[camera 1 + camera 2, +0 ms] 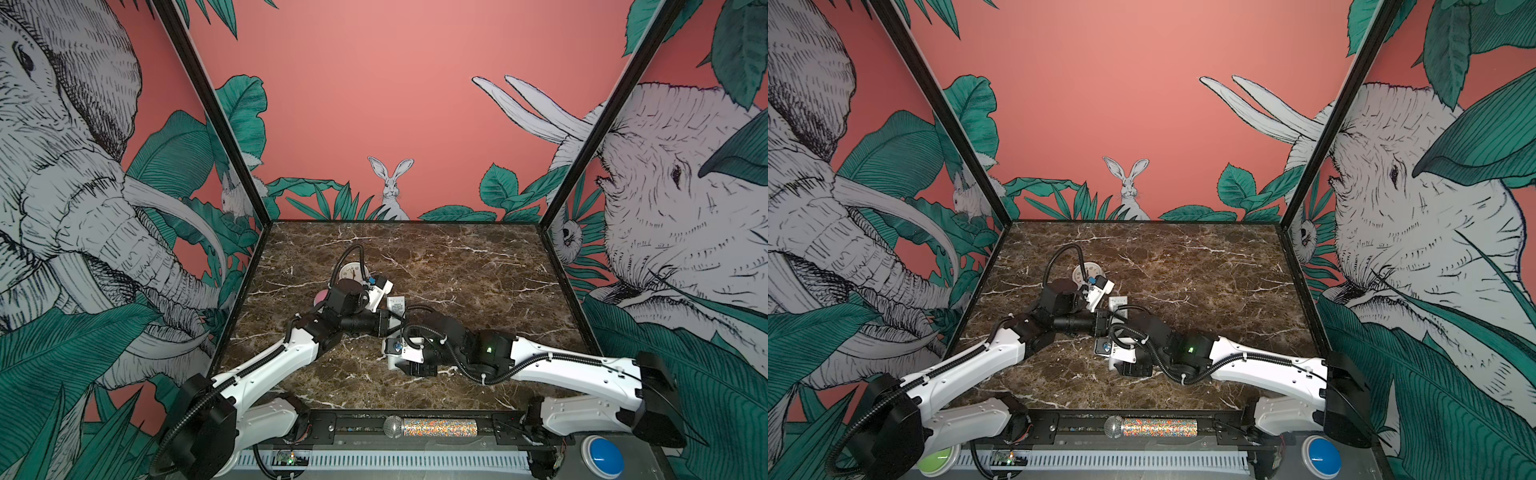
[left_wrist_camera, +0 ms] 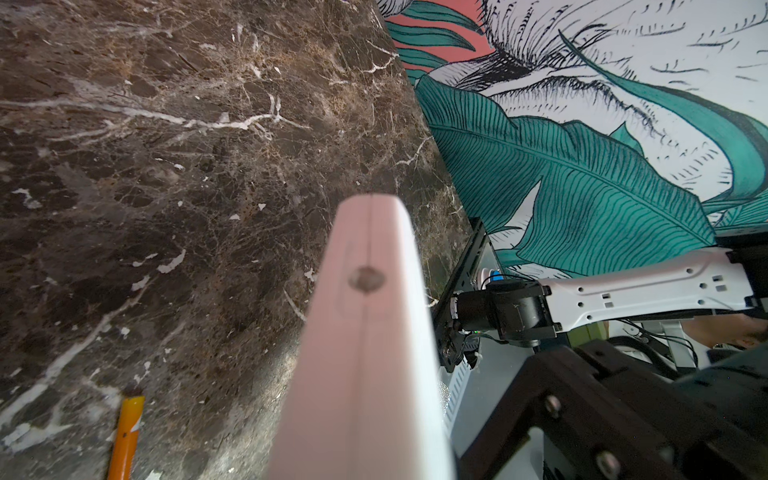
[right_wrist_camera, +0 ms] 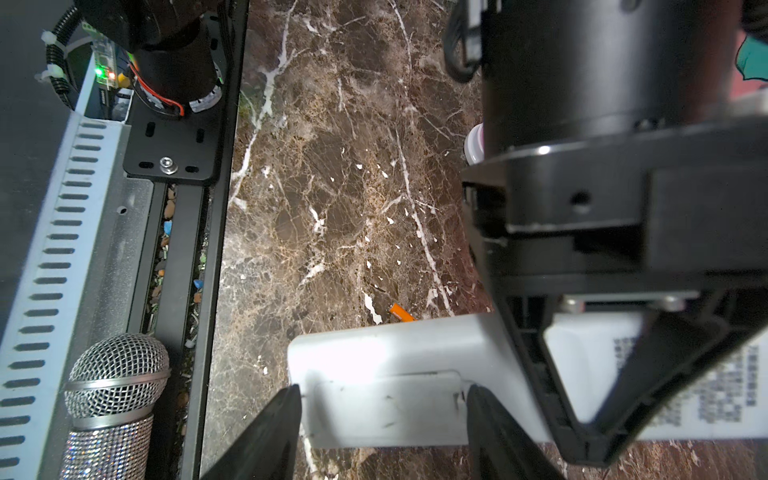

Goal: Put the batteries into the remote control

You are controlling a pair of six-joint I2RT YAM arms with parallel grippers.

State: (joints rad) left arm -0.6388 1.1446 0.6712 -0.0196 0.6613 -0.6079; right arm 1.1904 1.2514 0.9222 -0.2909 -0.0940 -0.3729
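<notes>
At tabletop (image 1: 478, 291) centre, both arms meet over remote control (image 3: 395, 361). Left arm comes in from near-left corner, elbow bent, wrist turned sideways toward right. Left pincer (image 1: 392, 322) clenched on remote's labelled back. Right arm stretches low from right side. Right pincer (image 3: 384, 399) straddles remote's end at battery cover, fingers (image 3: 266, 432) apart; squeezing or not, cannot tell. One orange battery (image 2: 126, 436) lies on tabletop near remote, partly hidden behind it in right wrist view.

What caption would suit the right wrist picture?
Left gripper clamps the remote control, label showing, while the right gripper straddles its battery-cover end; an orange battery lies on the marble table.
</notes>
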